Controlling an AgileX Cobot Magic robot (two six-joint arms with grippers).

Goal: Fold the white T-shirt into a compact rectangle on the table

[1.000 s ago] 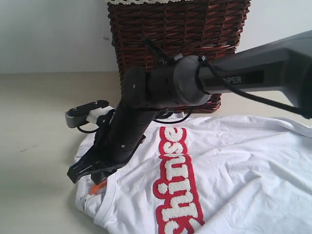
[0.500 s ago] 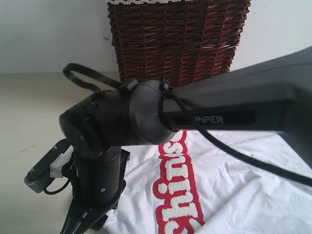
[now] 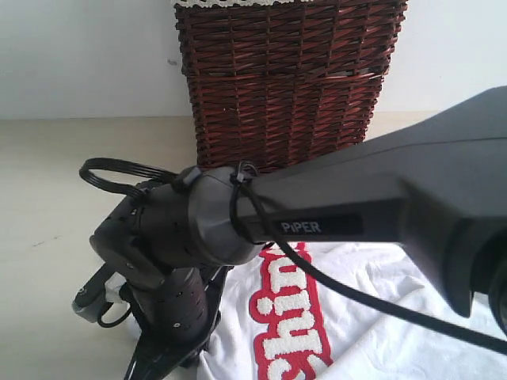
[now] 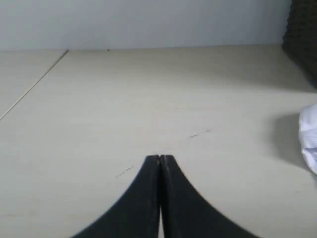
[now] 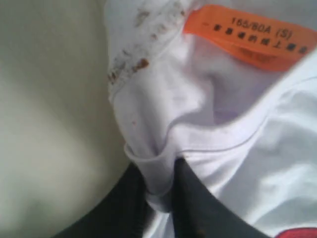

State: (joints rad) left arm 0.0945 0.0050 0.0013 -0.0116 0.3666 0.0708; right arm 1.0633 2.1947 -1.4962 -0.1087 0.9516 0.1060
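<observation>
shirt: white cotton T-shirt with red-edged letters (image 3: 356, 317), rumpled on pale beige counter (image 3: 47, 198), 5 o'clock from brown wicker basket (image 3: 285, 79)
right tool (image 5: 161, 173): pinching fabric fold near collar
left tool (image 4: 160, 157): closed, empty
progress: looks early; no tidy fold visible, folding all left

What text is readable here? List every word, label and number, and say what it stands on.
"PiPER": on the right arm, on its dark casing.
"165/80A (S)": on the orange tag of the white T-shirt; the smaller line beneath it is too blurred to read.
"hin": fuzzy letters, sideways on the shirt's front; the rest is hidden or cut off.
</observation>
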